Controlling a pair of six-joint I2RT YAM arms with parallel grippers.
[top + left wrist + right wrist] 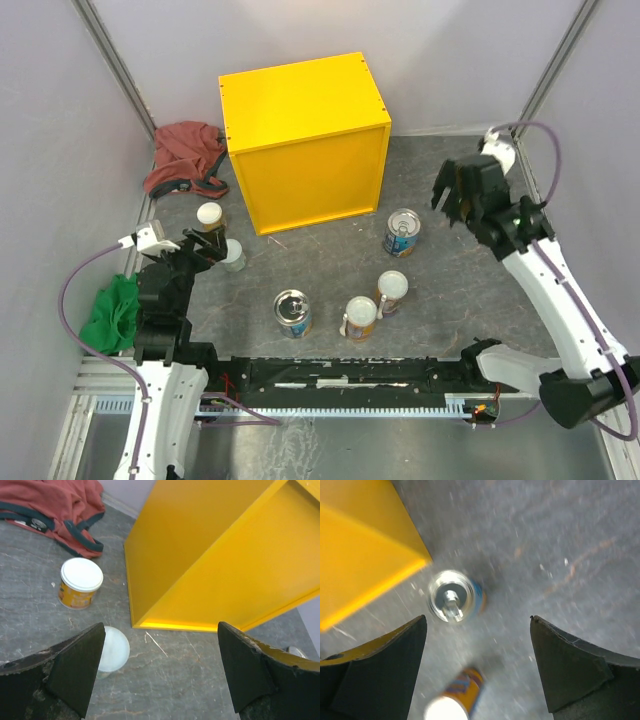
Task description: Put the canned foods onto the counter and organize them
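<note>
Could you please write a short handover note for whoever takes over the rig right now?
Left claw: open, empty, raised near the two short white-lidded cans at the left front corner of the counter.
Right claw: open, empty, raised near one blue-labelled tin by the counter's right front corner.
The other tin and the two orange-labelled cans stand on the table, nearer the arm bases.
Done: nothing; no can is on the counter top.
Left: all six cans to lift up and arrange.
</note>
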